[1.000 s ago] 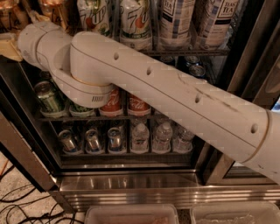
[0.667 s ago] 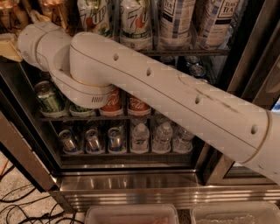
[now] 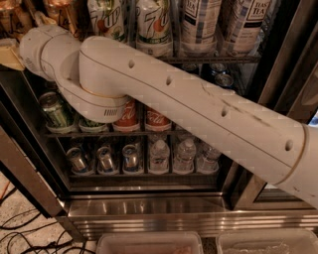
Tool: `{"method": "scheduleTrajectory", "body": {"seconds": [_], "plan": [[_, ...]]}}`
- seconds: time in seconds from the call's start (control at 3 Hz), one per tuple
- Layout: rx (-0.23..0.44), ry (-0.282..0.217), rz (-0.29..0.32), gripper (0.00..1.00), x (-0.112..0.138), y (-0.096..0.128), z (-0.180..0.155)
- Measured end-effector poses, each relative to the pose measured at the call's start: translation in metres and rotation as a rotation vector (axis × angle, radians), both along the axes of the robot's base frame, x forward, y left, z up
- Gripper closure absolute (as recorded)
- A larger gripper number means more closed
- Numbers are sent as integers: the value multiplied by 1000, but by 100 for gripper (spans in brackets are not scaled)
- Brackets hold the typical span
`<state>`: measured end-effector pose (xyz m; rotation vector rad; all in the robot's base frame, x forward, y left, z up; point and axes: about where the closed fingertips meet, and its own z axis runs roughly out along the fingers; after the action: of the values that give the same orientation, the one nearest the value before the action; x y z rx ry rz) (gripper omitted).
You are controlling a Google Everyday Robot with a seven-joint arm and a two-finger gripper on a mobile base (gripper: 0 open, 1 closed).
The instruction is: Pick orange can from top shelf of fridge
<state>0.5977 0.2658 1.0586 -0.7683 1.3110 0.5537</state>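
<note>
The fridge (image 3: 149,211) fills the frame, its steel base running across the lower part. The robot's white arm (image 3: 198,106) is stretched diagonally over it from the right edge to the upper left. The top shelf (image 3: 218,58) is seen only as a short run of wire rack at upper centre-right, under two 7UP bottles (image 3: 154,22) and two tea bottles (image 3: 198,25); its left part is covered by the arm.

On the lower racks, Coca-Cola cans (image 3: 126,116), a green can (image 3: 54,111) and small water bottles (image 3: 159,156) are partly masked by the arm.

The orange can (image 3: 60,11) stands at the upper left, cut by the top edge, with a second copper-toned can in the corner beside it. The gripper (image 3: 9,53) is placed at the far left edge, just below and left of those cans. It is wide open, but only a tan sliver of it shows, so whether it is holding anything cannot be told.

The reach is judged to be made, with the arm at the shelf. No grasp can be confirmed, and the lift and withdrawal are judged to be left. Contact between gripper and can is hidden.
</note>
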Motion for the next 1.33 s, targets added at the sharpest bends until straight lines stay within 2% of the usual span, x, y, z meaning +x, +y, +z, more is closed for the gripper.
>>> {"method": "scheduleTrajectory", "body": {"seconds": [0.67,1.0,1.33], "plan": [[-4,3,7,10,0,2,0],[-4,3,7,29,0,2,0],[-4,3,7,52,0,2,0]]}}
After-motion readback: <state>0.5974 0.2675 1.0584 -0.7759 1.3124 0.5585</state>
